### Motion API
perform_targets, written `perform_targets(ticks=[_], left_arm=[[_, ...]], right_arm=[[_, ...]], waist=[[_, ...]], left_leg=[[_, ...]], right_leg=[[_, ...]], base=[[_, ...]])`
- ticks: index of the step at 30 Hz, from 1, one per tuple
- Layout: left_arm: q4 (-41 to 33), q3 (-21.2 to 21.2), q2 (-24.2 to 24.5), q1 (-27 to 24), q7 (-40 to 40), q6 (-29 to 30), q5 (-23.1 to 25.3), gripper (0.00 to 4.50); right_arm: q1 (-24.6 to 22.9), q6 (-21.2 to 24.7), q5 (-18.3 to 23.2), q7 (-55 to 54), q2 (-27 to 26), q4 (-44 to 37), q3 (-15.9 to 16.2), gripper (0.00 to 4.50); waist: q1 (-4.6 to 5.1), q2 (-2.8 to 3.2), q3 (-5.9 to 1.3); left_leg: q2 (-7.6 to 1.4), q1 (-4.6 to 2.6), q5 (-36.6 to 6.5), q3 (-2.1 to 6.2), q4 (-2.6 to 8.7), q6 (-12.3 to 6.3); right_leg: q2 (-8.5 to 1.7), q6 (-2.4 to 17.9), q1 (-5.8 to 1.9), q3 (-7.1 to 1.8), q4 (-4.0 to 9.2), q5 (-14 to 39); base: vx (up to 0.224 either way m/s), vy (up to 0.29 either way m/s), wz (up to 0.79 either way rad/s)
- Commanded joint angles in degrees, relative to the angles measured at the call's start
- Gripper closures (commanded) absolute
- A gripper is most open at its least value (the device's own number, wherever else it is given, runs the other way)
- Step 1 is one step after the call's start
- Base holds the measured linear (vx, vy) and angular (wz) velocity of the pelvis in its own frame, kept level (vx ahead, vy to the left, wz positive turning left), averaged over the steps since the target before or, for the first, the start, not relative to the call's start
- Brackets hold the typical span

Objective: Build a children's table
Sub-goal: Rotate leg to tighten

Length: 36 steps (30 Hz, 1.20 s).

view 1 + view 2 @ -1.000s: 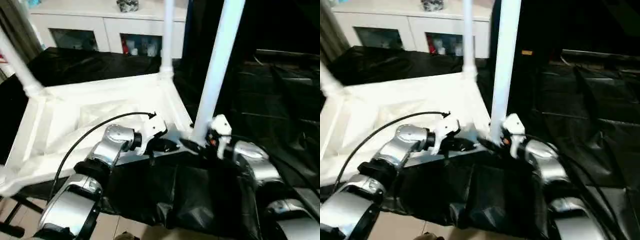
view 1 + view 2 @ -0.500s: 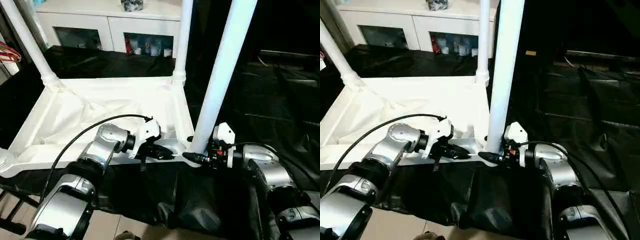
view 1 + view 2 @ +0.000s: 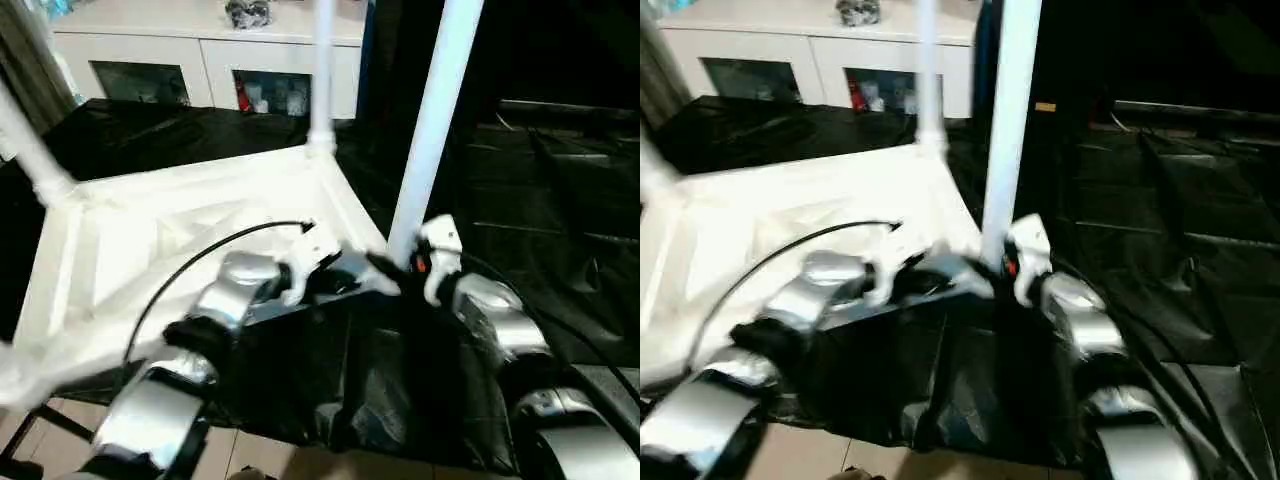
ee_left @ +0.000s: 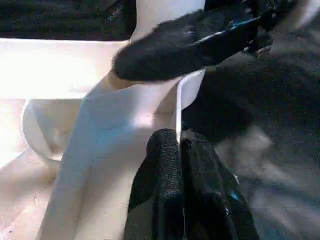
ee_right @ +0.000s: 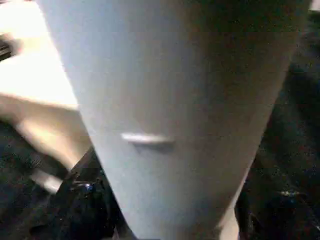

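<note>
- Since half a second ago the children's table [image 3: 120, 240] has swung: its far edge ran level with the white cabinet [image 3: 200, 45] then and now slants against it. The head camera has shifted too.
- Both grippers were at the table's near right corner then and are there now.
- The table lies upside down on a surface draped in black sheeting [image 3: 560, 200], ribbed underside up, well in front of the cabinet.
- Three legs stand up from its corners: the near right leg [image 3: 432, 130], the far right leg [image 3: 321, 80] and the far left leg [image 3: 25, 145].
- The near right leg leans a little to the right as it rises.
- The left gripper [image 3: 345, 281] reaches across the near edge of the table top, just beside that corner.
- In the left wrist view its fingers [image 4: 165, 165] are pressed together with no gap. A thin white edge of the table runs up from the seam between them; I cannot tell whether they pinch it.
- The right gripper [image 3: 383, 266] is at the base of the near right leg, coming in from the right.
- In the right wrist view the leg fills the space between the black fingers [image 5: 87, 200], which sit close against it on either side, so the gripper is clamped around the leg.
- The left wrist view shows one right finger [image 4: 190, 45] lying across the leg just above its corner socket [image 4: 135, 105].
</note>
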<state>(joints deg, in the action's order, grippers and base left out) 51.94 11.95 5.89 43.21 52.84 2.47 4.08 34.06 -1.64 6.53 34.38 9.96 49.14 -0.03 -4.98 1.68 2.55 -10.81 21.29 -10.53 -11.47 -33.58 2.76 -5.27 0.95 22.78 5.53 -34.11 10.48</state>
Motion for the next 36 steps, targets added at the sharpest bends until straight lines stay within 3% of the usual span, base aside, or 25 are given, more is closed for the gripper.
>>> perform_targets(ticks=[1,4,8,9,10,12,15,19,21,22,25,27,31,35,36], left_arm=[[-0.27,-0.62,-2.97,2.26,-3.08,0.17,-0.99,4.50],[0.61,0.36,-6.12,3.26,-8.03,-0.18,0.43,4.50],[0.02,1.36,-7.05,2.95,-8.01,-0.58,1.12,4.50],[-0.16,1.44,-7.13,2.82,-7.67,-0.56,1.09,4.50],[-0.48,1.34,-6.82,2.44,-6.82,-0.32,0.90,4.50],[-0.59,1.34,-6.33,2.25,-6.11,-0.43,0.83,4.50],[-1.18,1.50,-4.97,1.71,-3.48,-1.36,0.54,4.50],[-2.15,1.66,-3.01,0.86,0.66,-2.11,-0.17,4.50],[-2.65,1.72,-2.22,0.45,2.43,-2.42,-0.53,4.50],[-3.67,1.83,-0.41,-0.32,6.57,-2.96,-1.38,4.50],[-4.57,2.13,1.39,-0.91,10.79,-3.47,-2.00,4.50],[-5.25,2.33,3.03,-1.23,14.04,-3.55,-2.41,4.50],[-5.55,2.59,4.36,-1.36,16.42,-3.49,-2.48,4.50],[-6.23,2.79,6.05,-1.65,19.48,-3.09,-2.82,4.50],[-6.43,2.89,6.33,-1.74,20.23,-2.92,-2.93,4.50]], right_arm=[[-0.33,2.44,-1.97,-3.88,-2.92,3.16,1.92,1.95],[1.62,0.65,-4.63,-11.89,-6.68,6.84,2.44,1.95],[1.79,-1.34,-5.82,-12.51,-7.80,7.03,3.48,1.95],[1.73,-1.72,-5.29,-11.70,-7.93,6.93,3.19,1.39],[1.66,-1.72,-2.86,-9.38,-7.72,6.30,1.41,1.25],[1.58,-1.52,-1.78,-7.95,-7.20,5.68,0.75,1.25],[1.18,-2.30,-1.50,-4.65,-5.60,4.72,0.90,0.89],[-0.20,-3.20,-1.95,1.54,-2.63,2.58,2.32,0.48],[-1.02,-3.50,-2.00,4.64,-1.40,1.32,3.00,0.48],[-3.27,-2.36,0.07,13.51,1.27,-2.77,4.07,0.48],[-5.20,-0.63,2.21,21.60,3.65,-6.63,5.10,0.48],[-6.76,-1.44,2.21,27.42,6.06,-9.10,6.84,0.48],[-7.29,-1.60,2.42,30.62,7.25,-9.92,7.38,0.48],[-8.69,0.70,3.66,36.67,9.36,-13.19,8.68,0.63],[-8.96,1.21,3.78,37.64,9.72,-13.87,8.92,0.90]], waist=[[0.06,-0.73,-3.20],[0.17,-0.63,-3.32],[0.03,-0.53,-3.47],[0.04,-0.58,-3.51],[0.04,-0.42,-3.46],[0.04,-0.57,-3.38],[-0.05,-0.51,-3.43],[-0.10,-0.59,-3.60],[-0.39,-0.62,-3.59],[-0.45,-0.60,-3.64],[-0.75,-0.60,-3.60],[-0.93,-0.54,-3.44],[-1.17,-0.55,-3.28],[-1.63,-0.56,-3.32],[-1.73,-0.56,-3.43]], left_leg=[[-2.83,-0.95,-14.23,1.64,4.30,-1.47],[-2.74,-0.69,-12.15,1.60,4.21,-2.02],[-2.76,-0.63,-11.50,1.51,4.11,-2.90],[-2.73,-0.67,-11.29,1.45,4.03,-3.33],[-2.72,-0.65,-11.49,1.41,4.02,-3.67],[-2.67,-0.60,-11.96,1.36,4.00,-4.02],[-2.81,-0.65,-11.92,1.42,4.01,-4.09],[-2.90,-0.43,-10.24,1.37,3.85,-5.00],[-2.90,-0.34,-9.09,1.26,3.66,-6.12],[-2.93,-0.35,-8.96,1.21,3.58,-6.63],[-3.12,-0.35,-9.50,1.20,3.58,-7.64],[-3.23,-0.45,-11.16,1.25,3.70,-6.96],[-3.29,-0.85,-13.30,1.28,3.95,-4.85],[-3.36,-0.86,-12.60,1.29,3.97,-4.80],[-3.35,-0.74,-11.82,1.35,3.95,-4.87]], right_leg=[[-4.48,10.77,-2.40,-3.17,5.04,19.26],[-4.42,11.12,-2.53,-3.10,4.77,16.57],[-4.35,11.39,-2.67,-3.12,4.49,13.62],[-4.28,11.86,-2.68,-3.12,4.34,12.19],[-4.31,12.22,-2.73,-3.13,4.35,11.76],[-4.34,12.36,-2.79,-3.11,4.48,12.36],[-4.36,12.37,-2.82,-3.10,4.43,12.58],[-4.29,13.17,-2.97,-3.10,3.94,9.18],[-4.19,13.75,-3.10,-2.96,3.75,7.12],[-4.18,14.00,-3.16,-2.93,3.64,6.54],[-4.15,14.29,-3.16,-2.89,3.64,6.55],[-4.28,14.07,-2.94,-2.88,3.95,9.54],[-4.34,12.99,-2.60,-3.00,4.49,14.76],[-4.30,13.04,-2.62,-3.13,4.27,13.36],[-4.32,13.11,-2.78,-3.09,4.14,12.56]], base=[[0.000,0.000,0.00],[0.000,0.000,0.00],[0.000,0.000,0.00],[0.000,0.000,0.00],[0.000,0.000,0.00],[0.000,0.000,0.00],[0.000,0.000,0.00],[0.000,0.000,0.00],[0.000,0.000,0.00],[0.000,0.000,0.00],[0.000,0.000,0.00],[0.000,0.000,0.00],[0.000,0.000,0.00],[0.000,0.000,0.00],[0.000,0.000,0.00]])
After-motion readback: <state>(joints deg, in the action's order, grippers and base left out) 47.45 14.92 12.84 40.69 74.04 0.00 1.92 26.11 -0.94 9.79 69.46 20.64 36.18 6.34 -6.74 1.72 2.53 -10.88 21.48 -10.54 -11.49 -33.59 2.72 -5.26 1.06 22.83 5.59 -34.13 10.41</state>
